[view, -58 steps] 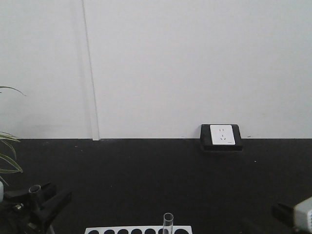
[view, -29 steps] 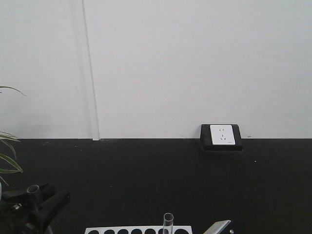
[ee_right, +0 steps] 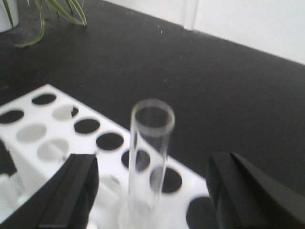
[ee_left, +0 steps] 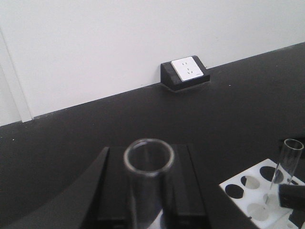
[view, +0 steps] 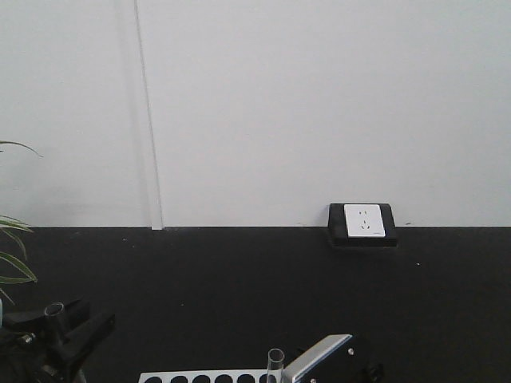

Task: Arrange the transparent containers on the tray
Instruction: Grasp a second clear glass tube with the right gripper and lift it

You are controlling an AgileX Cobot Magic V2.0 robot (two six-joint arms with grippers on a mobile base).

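A rack [ee_right: 71, 138] sits at the desk's [view: 239, 279] near edge. One tube [ee_right: 150, 152] stands upright in a hole near its right end, between the right gripper's [ee_right: 157, 191] spread jaws, touching neither. Left of the rack, the left gripper [ee_left: 150, 191] grips a second tube [ee_left: 148, 160]. A socket [view: 363, 221] sits at the desk's back edge, right of centre. A plant [view: 12, 255] stands far left.

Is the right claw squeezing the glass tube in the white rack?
No: the right gripper is open, with a gap between each finger and the test tube in the rack.
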